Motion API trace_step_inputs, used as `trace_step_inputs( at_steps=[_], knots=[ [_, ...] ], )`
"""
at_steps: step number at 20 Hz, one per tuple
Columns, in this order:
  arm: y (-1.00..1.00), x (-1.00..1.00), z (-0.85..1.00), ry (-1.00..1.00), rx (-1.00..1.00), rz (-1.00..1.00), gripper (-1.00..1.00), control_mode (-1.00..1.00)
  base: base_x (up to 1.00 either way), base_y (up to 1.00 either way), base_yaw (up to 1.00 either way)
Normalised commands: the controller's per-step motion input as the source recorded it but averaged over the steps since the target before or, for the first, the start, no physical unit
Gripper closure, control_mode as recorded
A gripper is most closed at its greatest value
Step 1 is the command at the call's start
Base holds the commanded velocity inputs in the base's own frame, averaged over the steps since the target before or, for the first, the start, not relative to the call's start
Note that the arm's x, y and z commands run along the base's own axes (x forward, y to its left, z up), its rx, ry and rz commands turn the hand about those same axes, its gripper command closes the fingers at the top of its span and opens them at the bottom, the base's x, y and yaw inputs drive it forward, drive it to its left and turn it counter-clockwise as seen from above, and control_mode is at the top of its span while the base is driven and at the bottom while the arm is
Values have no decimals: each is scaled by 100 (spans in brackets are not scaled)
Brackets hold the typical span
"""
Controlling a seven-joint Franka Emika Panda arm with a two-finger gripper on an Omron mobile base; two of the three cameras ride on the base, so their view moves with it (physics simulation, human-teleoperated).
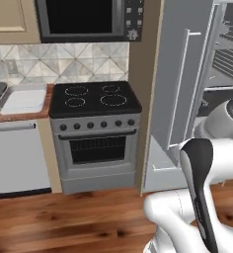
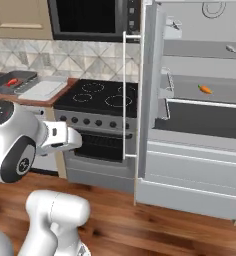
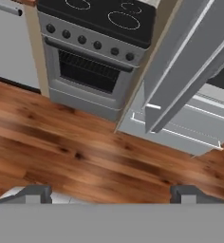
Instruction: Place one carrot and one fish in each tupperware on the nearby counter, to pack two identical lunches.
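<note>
end effector (image 3: 111, 193) spread and empty; reach into the open fridge (image 2: 200, 120), approaching the shelved carrot (image 2: 205, 89) squarely across its width

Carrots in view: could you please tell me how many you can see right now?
1: a carrot lies on a shelf inside the open fridge. A red item in the dark tupperware is too small to identify; another carrot may be hidden.

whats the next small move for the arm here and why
Probably reach toward the small orange carrot with a green top on a shelf in the open grey fridge. The open, empty gripper points at the wood floor, and the dark grey tupperware tray holds a red item, the light grey-white tray nothing visible.
</note>
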Motion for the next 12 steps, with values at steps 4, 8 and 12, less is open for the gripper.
trace_step_inputs(
  at_steps=[4,8,12],
  knots=[
    [0,0,0,0,0,0,-100,100,0,-100,-1],
    [0,0,0,0,0,0,-100,100,4,-100,0],
    [0,0,0,0,0,0,-100,100,18,-99,-2]
  ],
)
